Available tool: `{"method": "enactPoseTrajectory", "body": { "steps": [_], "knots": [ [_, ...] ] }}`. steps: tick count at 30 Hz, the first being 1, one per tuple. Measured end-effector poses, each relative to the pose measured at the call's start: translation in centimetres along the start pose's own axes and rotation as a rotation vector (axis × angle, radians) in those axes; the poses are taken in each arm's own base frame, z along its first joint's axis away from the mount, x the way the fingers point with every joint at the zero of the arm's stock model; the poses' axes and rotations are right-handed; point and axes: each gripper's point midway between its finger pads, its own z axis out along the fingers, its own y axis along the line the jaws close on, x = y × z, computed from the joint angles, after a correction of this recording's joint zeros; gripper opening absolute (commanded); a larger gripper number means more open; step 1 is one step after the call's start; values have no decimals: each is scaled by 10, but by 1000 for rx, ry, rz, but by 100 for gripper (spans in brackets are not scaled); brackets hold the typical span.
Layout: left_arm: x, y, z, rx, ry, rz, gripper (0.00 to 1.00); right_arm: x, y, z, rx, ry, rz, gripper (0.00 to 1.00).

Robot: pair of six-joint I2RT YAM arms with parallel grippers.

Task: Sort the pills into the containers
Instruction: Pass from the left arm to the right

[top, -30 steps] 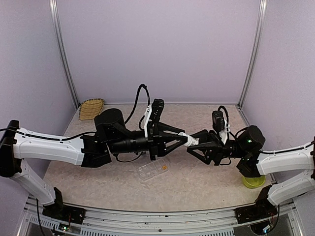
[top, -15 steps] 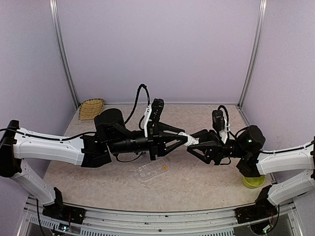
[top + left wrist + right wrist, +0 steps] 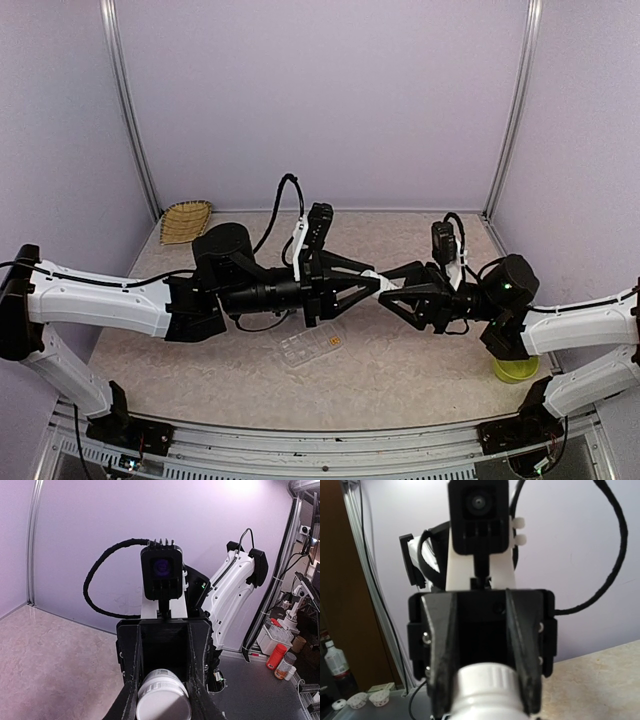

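A small white bottle (image 3: 377,284) hangs in the air above the table's middle, held between both arms. My left gripper (image 3: 368,283) is shut on its ribbed white cap; the left wrist view shows the bottle's flat white end clamped between the fingers. My right gripper (image 3: 392,289) is closing on the bottle's body. Below them on the table lies the clear organizer box (image 3: 309,348), with an orange pill (image 3: 334,342) in one of its containers. Other pills are too small to make out.
A woven basket (image 3: 186,220) sits in the far left corner. A yellow-green bowl (image 3: 515,371) stands at the near right, partly under the right arm. Purple walls close the table on three sides.
Both grippers and the bottle between them have stayed in place in the top view. The left grip stays as it was; the right gripper is closing.
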Motion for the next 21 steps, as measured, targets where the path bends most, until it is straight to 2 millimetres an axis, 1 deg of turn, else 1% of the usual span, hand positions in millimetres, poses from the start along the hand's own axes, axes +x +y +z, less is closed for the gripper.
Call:
{"method": "enactPoseTrajectory", "body": {
  "steps": [2,8,11,13,17,20,21],
  "knots": [
    [0,0,0,1,-1,-1,9,1,0,0,1,2,2,33],
    [0,-1,0,6,-3,-14,11,2,-1,1,-5,6,2,23],
    [0,0,-1,4,-4,-16,20,2,-1,1,-6,6,2,12],
    [0,1,-1,3,-7,-17,34,2,-1,1,-5,6,2,12],
    [0,3,-2,-6,-7,-28,74,4,-2,1,1,16,3,11],
    [1,7,-4,-21,-8,-44,96,4,-3,1,20,21,2,9],
    [1,9,-6,-27,-7,-43,98,4,-3,0,27,22,1,9]
  ]
}}
